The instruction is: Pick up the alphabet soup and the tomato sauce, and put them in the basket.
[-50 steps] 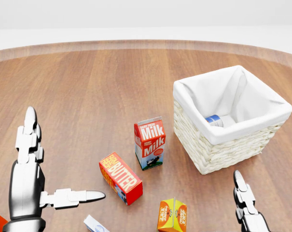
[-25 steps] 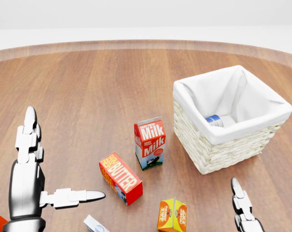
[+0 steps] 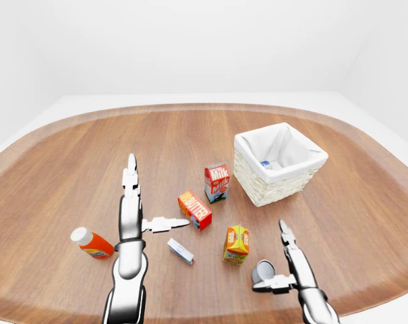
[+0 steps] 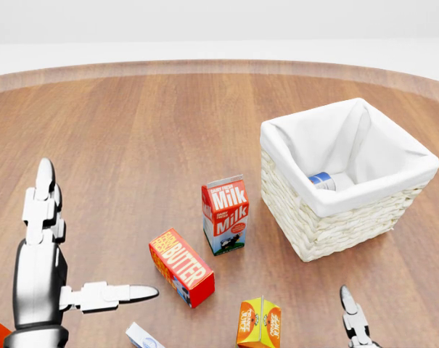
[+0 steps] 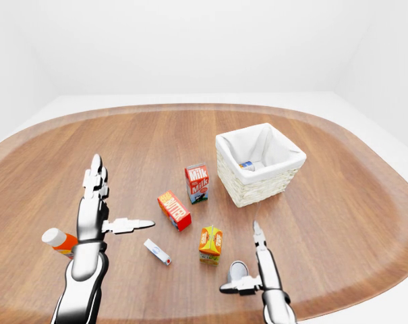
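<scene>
White walls and floor surround a big oval wooden table.

Left hand: wide open, long fingers straight up toward top of left-eye view, thumb stuck out to the right, pointing at the butter box but not touching it. Holds nothing. An orange bottle w/ white cap lies on its side just left of the left forearm.

Right hand: also open, fingers extended upward, thumb out to the left. Thumb tip sits right at a grey can standing upright near the bottom table edge; contact vs. tiny gap, can't tell. Fingers aren't closed round it. Label not readable from here, so can't say which can it is. In head view only the right fingertip shows at the bottom edge.

Basket: wicker w/ white cloth liner, upper right of centre. Inside, against the near left wall, a can w/ blue-and-white label lies tilted; name too small to read.

Between hands and basket: milk carton upright, just left of the basket; butter box below-left of it; orange juice carton upright, near the grey can's left; small white-blue flat box lying between juice carton and left arm.
</scene>
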Motion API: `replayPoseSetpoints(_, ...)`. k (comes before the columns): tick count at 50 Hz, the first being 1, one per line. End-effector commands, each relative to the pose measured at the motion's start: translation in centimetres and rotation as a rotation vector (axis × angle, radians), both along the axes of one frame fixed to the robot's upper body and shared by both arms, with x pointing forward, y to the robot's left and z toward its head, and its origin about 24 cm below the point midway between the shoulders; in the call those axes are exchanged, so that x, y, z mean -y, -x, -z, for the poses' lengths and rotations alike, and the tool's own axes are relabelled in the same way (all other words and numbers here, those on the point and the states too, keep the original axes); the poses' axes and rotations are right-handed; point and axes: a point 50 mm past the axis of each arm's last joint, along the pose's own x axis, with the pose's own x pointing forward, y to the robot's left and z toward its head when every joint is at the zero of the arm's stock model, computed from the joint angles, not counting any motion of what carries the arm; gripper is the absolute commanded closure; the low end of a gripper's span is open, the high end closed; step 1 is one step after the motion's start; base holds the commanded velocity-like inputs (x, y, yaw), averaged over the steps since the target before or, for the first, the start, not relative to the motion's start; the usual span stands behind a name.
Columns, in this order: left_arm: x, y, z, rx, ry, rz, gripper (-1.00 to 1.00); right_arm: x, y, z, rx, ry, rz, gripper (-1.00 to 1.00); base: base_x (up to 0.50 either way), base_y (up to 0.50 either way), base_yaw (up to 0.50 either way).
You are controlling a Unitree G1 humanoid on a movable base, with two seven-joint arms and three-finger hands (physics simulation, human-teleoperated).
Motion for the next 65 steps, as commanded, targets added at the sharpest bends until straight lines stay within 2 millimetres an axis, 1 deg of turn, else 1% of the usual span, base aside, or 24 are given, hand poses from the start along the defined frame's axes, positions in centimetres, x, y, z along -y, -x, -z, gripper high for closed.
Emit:
replayPoseSetpoints(1,-0.1,0.1,0.0,-0.001,0.001,-0.005,-1.00,-0.1,0.3,1.1,-0.046,0.031,0.003,-1.00,0.00,0.00,0.00)
replayPoseSetpoints(9,-0.1,0.0,0.2,-0.006,0.001,-0.007,-1.00,-0.1,0.3,1.5,-0.064,0.047,0.004,-1.00,0.00,0.00,0.00)
replayPoseSetpoints(12,-0.1,0.1,0.1,-0.005,0.000,-0.006,-1.00,-0.1,0.4,1.3,-0.056,0.044,0.001,-1.00,0.00,0.00,0.00)
replayPoseSetpoints(22,-0.1,0.0,0.1,-0.005,-0.001,-0.006,-1.00,-0.1,0.4,2.0,-0.084,0.063,0.004,-1.00,0.00,0.00,0.00)
replayPoseSetpoints(25,-0.1,0.1,0.2,-0.009,-0.001,-0.007,-1.00,0.0,0.5,2.5,-0.106,0.073,0.008,-1.00,0.00,0.00,0.00)
replayPoseSetpoints(33,-0.1,0.1,0.3,-0.011,-0.001,-0.008,-1.00,0.1,0.6,3.0,-0.124,0.088,0.011,-1.00,0.00,0.00,0.00)
replayPoseSetpoints(39,-0.1,0.1,0.3,-0.011,-0.001,-0.008,-1.00,0.0,0.6,2.9,-0.119,0.089,0.008,-1.00,0.00,0.00,0.00)
replayPoseSetpoints(44,-0.1,0.1,0.3,-0.011,0.000,-0.008,-1.00,0.1,0.6,3.2,-0.133,0.098,0.012,-1.00,0.00,0.00,0.00)
replayPoseSetpoints(49,-0.1,0.1,0.3,-0.011,-0.001,-0.008,-1.00,-0.1,0.6,3.0,-0.124,0.098,0.005,-1.00,0.00,0.00,0.00)
replayPoseSetpoints(65,-0.1,0.1,0.3,-0.011,-0.001,-0.008,-1.00,0.1,0.8,4.3,-0.176,0.139,0.008,-1.00,0.00,0.00,0.00)
